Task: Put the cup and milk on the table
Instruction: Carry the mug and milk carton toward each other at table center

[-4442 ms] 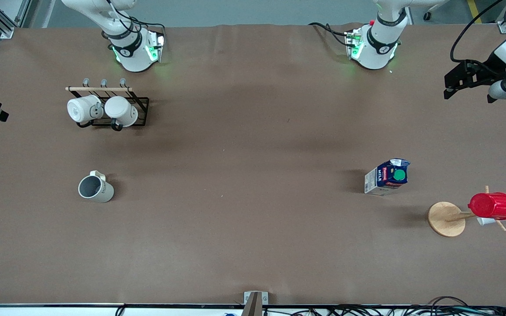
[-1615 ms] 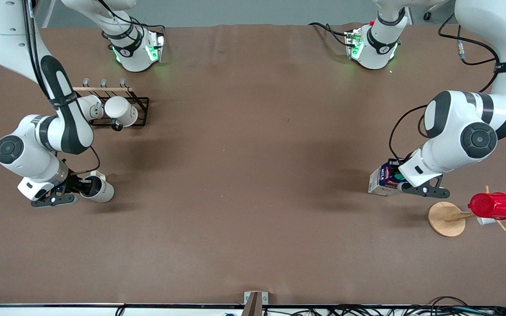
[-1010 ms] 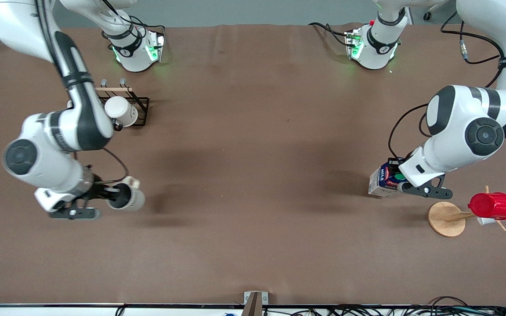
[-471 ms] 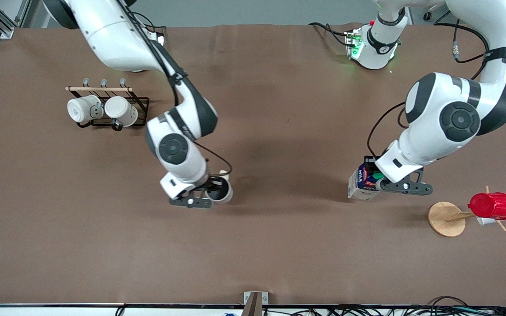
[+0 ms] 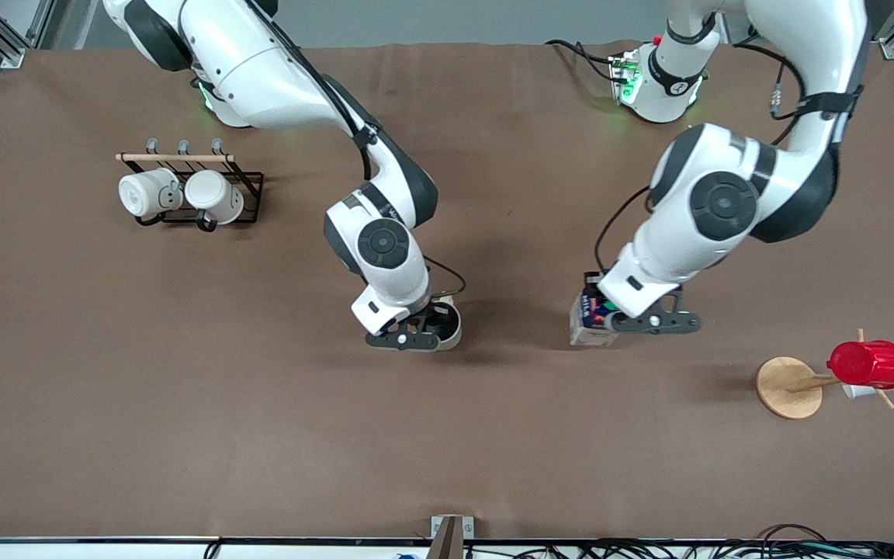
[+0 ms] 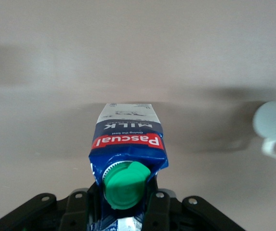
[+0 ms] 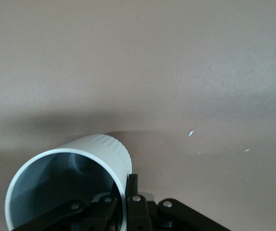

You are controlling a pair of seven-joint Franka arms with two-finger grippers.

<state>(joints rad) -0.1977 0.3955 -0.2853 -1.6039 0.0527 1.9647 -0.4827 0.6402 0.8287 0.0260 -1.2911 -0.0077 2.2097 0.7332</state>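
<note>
While both arms hang over the middle of the desk (image 5: pixel 493 435), each carries one task item. Right gripper (image 5: pixel 425 330): fingers closed on the wall of the cup (image 5: pixel 447 324), one inside and one outside the rim, a pinch that leaves the grey interior open to the right wrist view and the base free to meet the surface. Left gripper (image 5: pixel 633 320): fingers clamped on the gable top of the milk (image 5: pixel 588 320), beside the green cap (image 6: pixel 124 185), so the carton hangs upright with its flat bottom downward. Cup and milk sit near one another, apart, over mid-desk; whether either touches down cannot be told. Also present: wire rack (image 5: pixel 249 186) with two white mugs (image 5: pixel 179 194), and a wooden stand (image 5: pixel 788 387) bearing a red cup (image 5: pixel 870 363).
</note>
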